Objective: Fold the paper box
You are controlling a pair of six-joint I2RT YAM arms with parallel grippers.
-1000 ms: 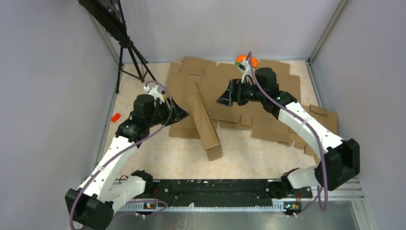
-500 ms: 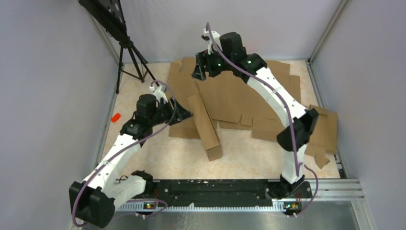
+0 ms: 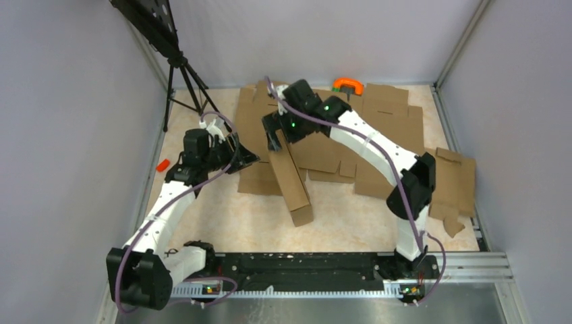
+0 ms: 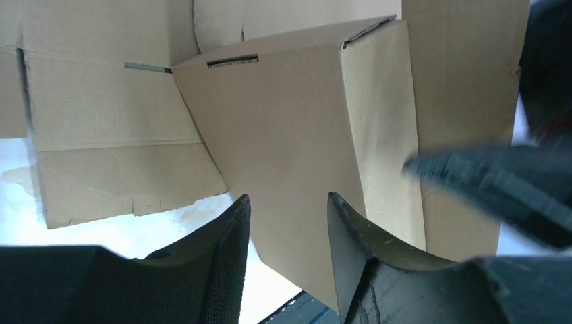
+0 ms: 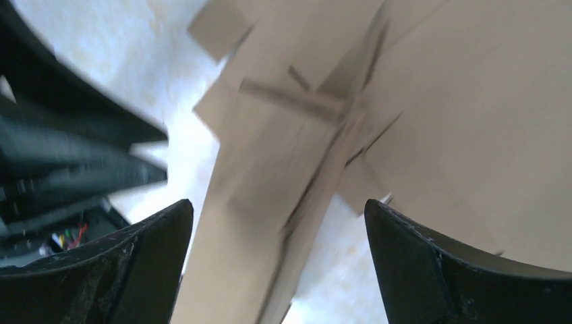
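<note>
The paper box is a long, narrow folded brown cardboard piece lying slantwise mid-table, its near end toward the arms. My left gripper sits just left of its far half, apart from it, jaws partly open and empty. In the left wrist view the box fills the space ahead of the left gripper. My right gripper hovers over the box's far end, open wide. The right wrist view is blurred, with the box below the right gripper.
Flat brown cardboard blanks cover the far and right part of the table. An orange clamp lies at the back. A black tripod stands at the far left, a small red piece beside the left wall.
The right arm swung from the back of the table down and left onto the box's far end, its jaws widening. The left gripper drew slightly left and narrowed.
</note>
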